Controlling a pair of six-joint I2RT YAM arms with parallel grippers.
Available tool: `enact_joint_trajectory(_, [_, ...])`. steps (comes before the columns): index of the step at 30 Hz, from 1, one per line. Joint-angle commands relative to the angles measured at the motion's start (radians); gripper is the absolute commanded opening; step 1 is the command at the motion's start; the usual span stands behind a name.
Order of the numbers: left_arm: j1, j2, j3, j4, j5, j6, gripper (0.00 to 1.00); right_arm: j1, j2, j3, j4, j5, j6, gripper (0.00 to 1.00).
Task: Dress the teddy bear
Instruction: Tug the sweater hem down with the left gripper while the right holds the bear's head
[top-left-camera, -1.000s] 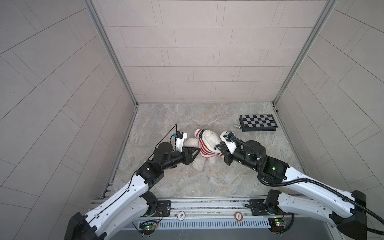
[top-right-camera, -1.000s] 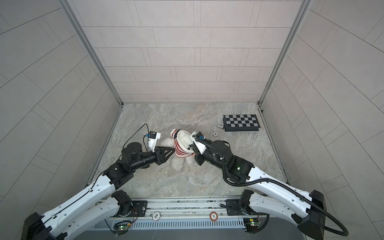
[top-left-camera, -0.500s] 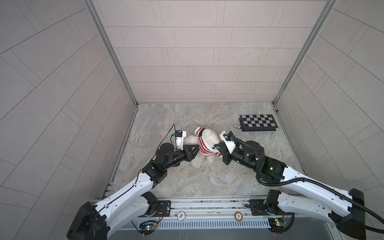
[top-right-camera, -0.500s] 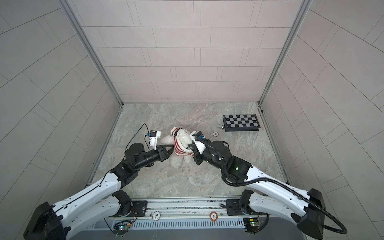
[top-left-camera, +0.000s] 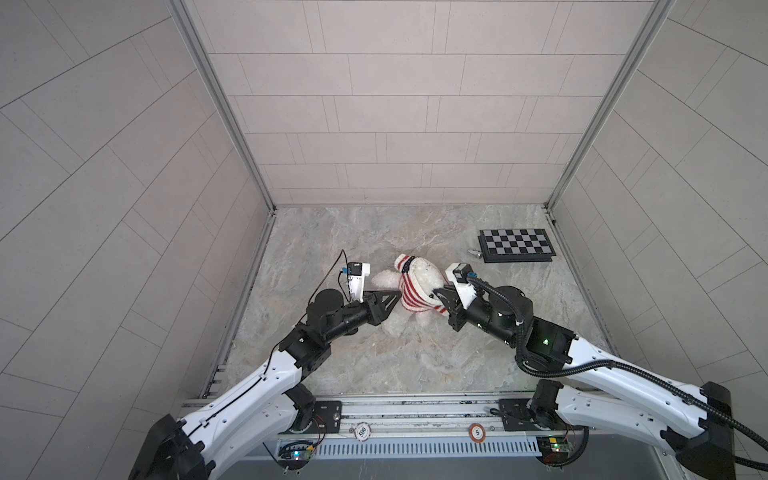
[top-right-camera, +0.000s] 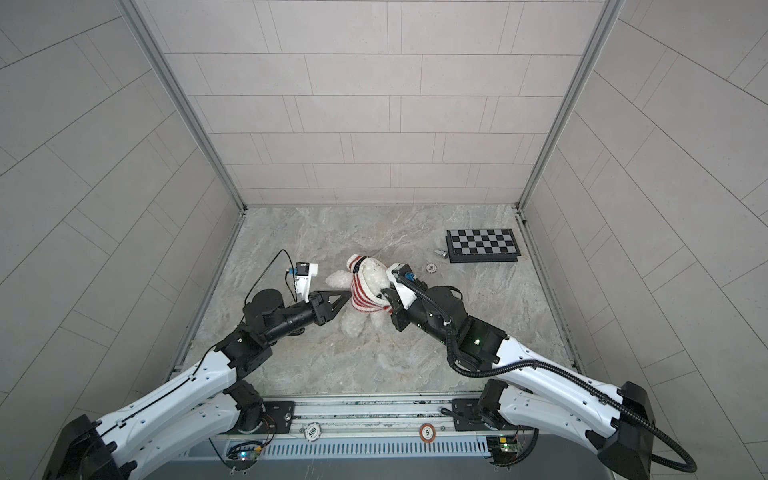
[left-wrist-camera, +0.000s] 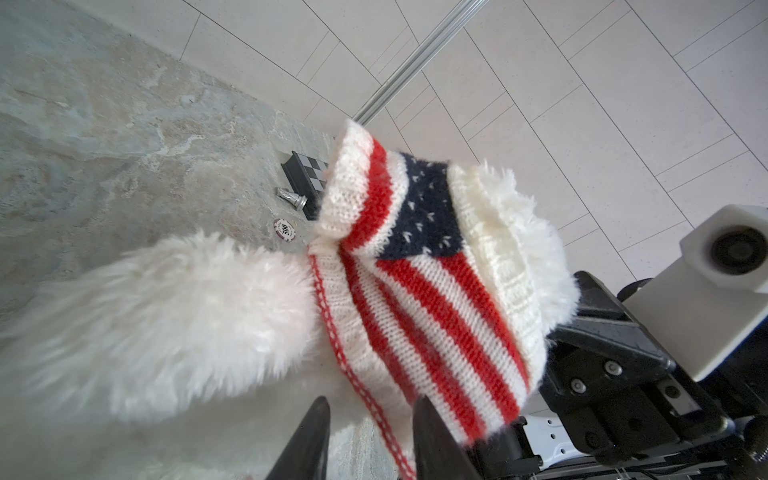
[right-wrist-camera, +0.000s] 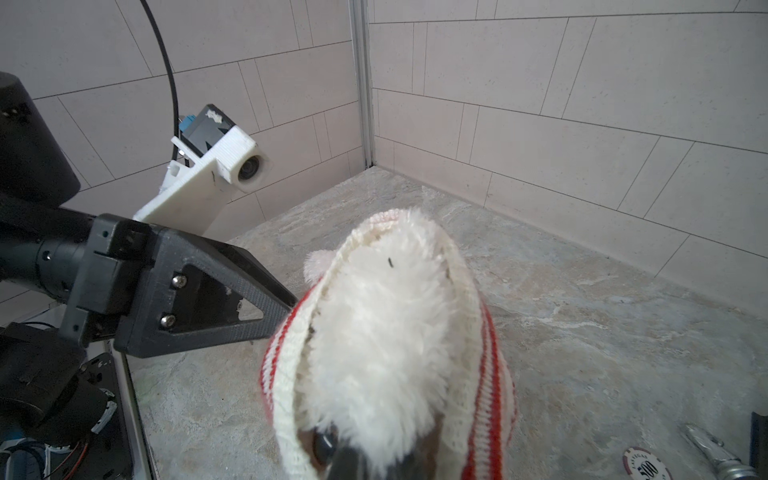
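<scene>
The teddy bear (top-left-camera: 424, 273) lies mid-floor, a white plush with its legs toward the front, seen in both top views (top-right-camera: 374, 276). A red-and-white striped sweater (top-left-camera: 415, 298) with a navy starred patch (left-wrist-camera: 424, 216) is only over its head and neck. One empty sleeve (left-wrist-camera: 353, 178) sticks up, and a bare furry arm (left-wrist-camera: 166, 311) pokes out at the hem. My left gripper (left-wrist-camera: 372, 409) is open, with the sweater's red-stitched hem running between its tips (top-left-camera: 397, 296). My right gripper (right-wrist-camera: 353, 461) is shut on the bear's fur by its face, inside the knit opening (top-left-camera: 439, 296).
A chessboard (top-left-camera: 515, 246) lies at the back right with a metal chess piece (top-left-camera: 473, 252) beside it. A poker chip (top-right-camera: 431, 268) rests just behind my right wrist. Tiled walls close the left, right and back sides. The mounting rail (top-left-camera: 415, 409) runs along the front.
My left gripper has edged farther in and up to the sweater's hem. My right gripper has kept its hold, and the bear has barely shifted.
</scene>
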Motion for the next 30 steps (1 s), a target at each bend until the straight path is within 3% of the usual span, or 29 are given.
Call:
enact_joint_trajectory(1, [-0.024, 0.028, 0.01, 0.079, 0.017, -0.015, 0.38, -0.001, -0.019, -0.001, 0.065, 0.011, 0.019, 0.0])
enact_joint_trajectory(3, [-0.043, 0.05, 0.021, 0.095, 0.019, -0.013, 0.35, -0.001, -0.018, 0.0, 0.065, 0.014, 0.021, 0.0])
enact_joint_trajectory(9, [-0.054, 0.058, 0.016, 0.107, 0.015, -0.016, 0.11, -0.001, -0.019, 0.003, 0.059, 0.035, 0.023, 0.0])
enact_joint_trajectory(14, [-0.055, 0.049, 0.012, 0.096, 0.016, -0.017, 0.01, -0.001, -0.001, 0.014, 0.043, 0.057, 0.016, 0.0])
enact_joint_trajectory(21, [-0.051, 0.024, 0.01, 0.011, -0.028, 0.019, 0.0, -0.002, 0.004, 0.028, 0.01, 0.093, 0.004, 0.0])
enact_joint_trajectory(30, [0.034, 0.079, 0.007, -0.076, -0.036, 0.056, 0.0, -0.003, -0.013, 0.046, -0.019, 0.102, 0.025, 0.0])
